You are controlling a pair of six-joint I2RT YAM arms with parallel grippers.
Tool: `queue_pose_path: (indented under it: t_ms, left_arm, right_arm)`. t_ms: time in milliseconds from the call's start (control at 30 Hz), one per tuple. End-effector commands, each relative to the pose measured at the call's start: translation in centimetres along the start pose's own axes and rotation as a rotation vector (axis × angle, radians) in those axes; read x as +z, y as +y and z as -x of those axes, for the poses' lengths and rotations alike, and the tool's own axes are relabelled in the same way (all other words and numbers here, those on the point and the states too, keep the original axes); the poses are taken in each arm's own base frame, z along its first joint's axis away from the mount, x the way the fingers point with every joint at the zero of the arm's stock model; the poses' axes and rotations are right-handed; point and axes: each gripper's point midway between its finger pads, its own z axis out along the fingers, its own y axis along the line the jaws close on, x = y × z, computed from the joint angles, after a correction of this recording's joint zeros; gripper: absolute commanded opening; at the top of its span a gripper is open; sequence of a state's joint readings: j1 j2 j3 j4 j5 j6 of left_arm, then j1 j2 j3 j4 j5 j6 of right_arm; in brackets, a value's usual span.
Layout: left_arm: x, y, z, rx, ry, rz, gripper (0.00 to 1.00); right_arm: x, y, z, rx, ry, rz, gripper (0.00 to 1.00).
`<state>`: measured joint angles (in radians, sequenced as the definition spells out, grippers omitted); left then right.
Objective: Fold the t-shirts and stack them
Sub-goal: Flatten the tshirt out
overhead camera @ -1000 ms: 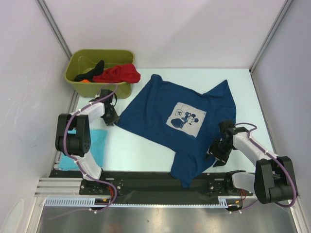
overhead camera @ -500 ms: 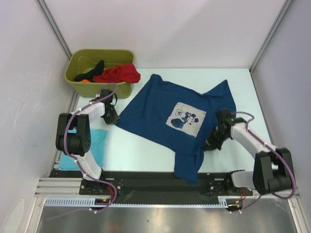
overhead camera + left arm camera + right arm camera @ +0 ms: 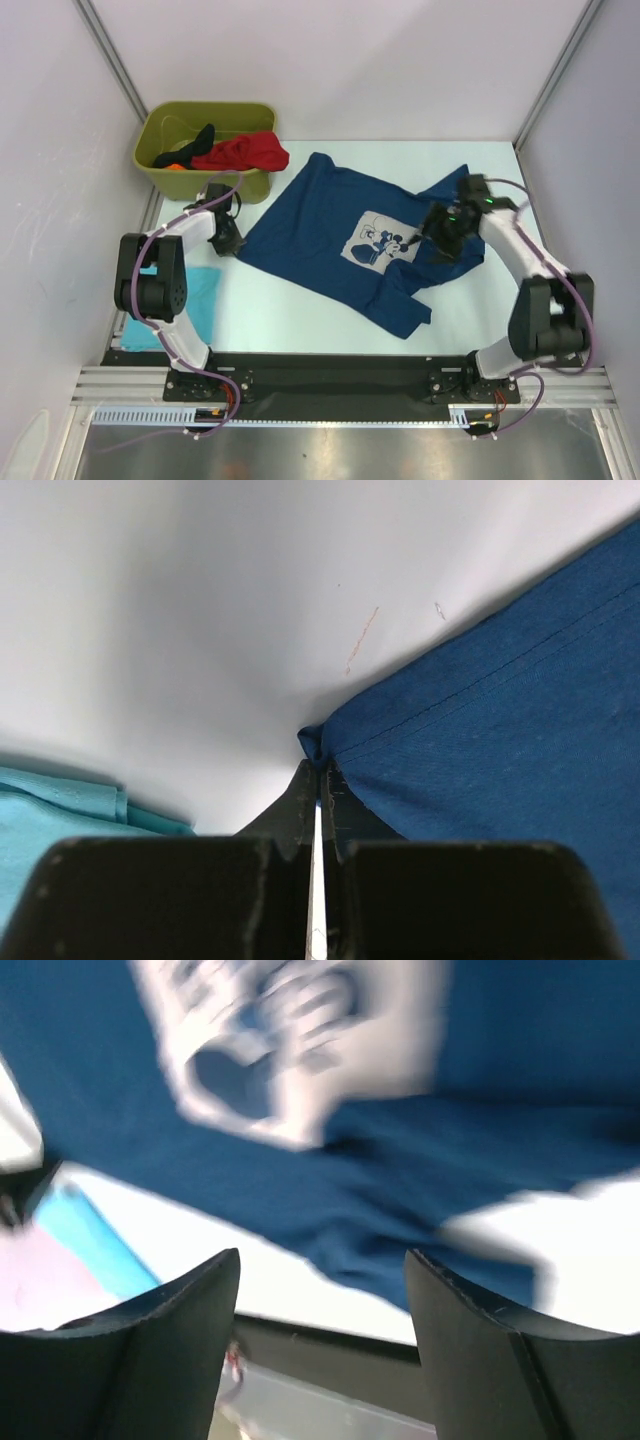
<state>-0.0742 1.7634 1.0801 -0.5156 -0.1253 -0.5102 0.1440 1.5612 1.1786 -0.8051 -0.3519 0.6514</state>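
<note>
**A:** Where's the navy tee [image 3: 320, 235]?

**B:** I see it spread print-up across the middle of the table [image 3: 290, 310], bunched at its near right end.

**A:** And the claws?

**B:** My left gripper [image 3: 318, 777] is pinched tight on the tee's left corner. My right gripper [image 3: 320, 1260] hangs over the shirt's right side, fingers wide apart, holding nothing.

**A:** What else?

**B:** The turquoise tee [image 3: 203, 292] lies near left. The red tee [image 3: 245, 152] and the black tee [image 3: 197, 140] drape in the green bin [image 3: 160, 168], far left.
</note>
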Motion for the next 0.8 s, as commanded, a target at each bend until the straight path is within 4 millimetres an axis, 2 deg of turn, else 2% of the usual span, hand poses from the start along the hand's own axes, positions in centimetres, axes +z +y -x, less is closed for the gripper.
queue_pose_path:
  t_ms: [0, 67, 133, 167, 200, 233, 267, 300, 367, 400, 433, 467, 500, 533, 567, 600, 633, 667, 700, 733, 767]
  left_arm:
    - [-1.7, 0.1, 2.0, 0.020, -0.080, -0.011, 0.00]
    - [-2.0, 0.1, 1.8, 0.025, -0.082, -0.021, 0.00]
    - [-1.9, 0.1, 1.5, 0.026, -0.073, -0.021, 0.00]
    - [-1.7, 0.2, 1.3, 0.026, -0.065, -0.021, 0.00]
    - [-1.6, 0.3, 1.0, 0.027, -0.056, -0.018, 0.00]
    - [-1.5, 0.3, 1.0, 0.029, -0.055, -0.017, 0.00]
    - [-1.5, 0.4, 0.8, 0.029, -0.051, -0.015, 0.00]
    - [-1.6, 0.4, 0.8, 0.026, -0.055, -0.016, 0.01]
    - [-1.9, 0.5, 0.6, 0.025, -0.062, -0.023, 0.00]
    - [-1.9, 0.4, 0.4, 0.022, -0.058, -0.033, 0.00]
    - [-2.0, 0.4, 0.3, 0.010, -0.058, -0.033, 0.00]
    - [-1.9, 0.7, -0.4, 0.002, -0.043, -0.027, 0.00]
    - [-2.2, 0.7, -0.5, -0.008, -0.046, -0.036, 0.00]
    - [-2.2, 0.7, -0.8, -0.011, -0.045, -0.040, 0.00]
    - [-2.0, 1.0, -1.3, -0.011, -0.037, -0.039, 0.00]
    - [-2.0, 1.0, -1.6, -0.008, -0.034, -0.042, 0.00]
    - [-2.2, 1.0, -1.7, -0.008, -0.032, -0.043, 0.00]
    - [-2.1, 1.2, -2.2, -0.006, -0.019, -0.039, 0.00]
    - [-2.1, 1.2, -2.2, 0.000, -0.020, -0.043, 0.00]
    - [-2.3, 1.1, -2.1, 0.001, -0.024, -0.048, 0.00]
    - [-2.3, 1.0, -2.1, 0.000, -0.025, -0.056, 0.00]
  right_arm:
    - [-2.7, -7.7, 1.4, 0.113, -0.095, -0.091, 0.72]
    - [-3.3, -9.6, 3.6, 0.136, -0.182, -0.078, 0.72]
    - [-3.4, -9.9, 6.1, 0.096, -0.253, -0.106, 0.72]
    - [-2.4, -11.1, 6.9, 0.110, -0.243, -0.168, 0.72]
    - [-3.0, -10.9, 8.6, 0.101, -0.277, -0.192, 0.71]
    - [-2.7, -11.4, 9.4, 0.108, -0.282, -0.230, 0.70]
    - [-2.7, -12.1, 10.4, 0.113, -0.302, -0.279, 0.65]
    - [-2.5, -11.9, 12.0, 0.112, -0.309, -0.293, 0.61]
    - [-2.5, -11.9, 14.0, 0.107, -0.347, -0.328, 0.53]
    - [-1.2, -12.5, 14.6, 0.107, -0.333, -0.367, 0.53]
    - [-1.6, -10.8, 16.4, 0.072, -0.374, -0.360, 0.53]
    - [-1.3, -10.8, 17.4, 0.053, -0.393, -0.404, 0.57]
    - [0.1, -10.9, 18.0, 0.021, -0.380, -0.434, 0.60]
    - [0.9, -9.8, 18.6, -0.017, -0.391, -0.449, 0.62]
    - [0.6, -9.1, 20.2, -0.032, -0.438, -0.476, 0.66]
    - [1.0, -8.6, 20.9, -0.038, -0.445, -0.481, 0.66]
    - [2.8, -9.0, 21.2, -0.046, -0.418, -0.506, 0.67]
    - [2.4, -7.8, 22.8, -0.062, -0.469, -0.514, 0.69]
    - [2.8, -7.8, 23.5, -0.066, -0.480, -0.522, 0.69]
    - [4.6, -7.2, 23.4, -0.094, -0.466, -0.525, 0.70]
    - [4.8, -6.0, 24.6, -0.116, -0.514, -0.521, 0.70]
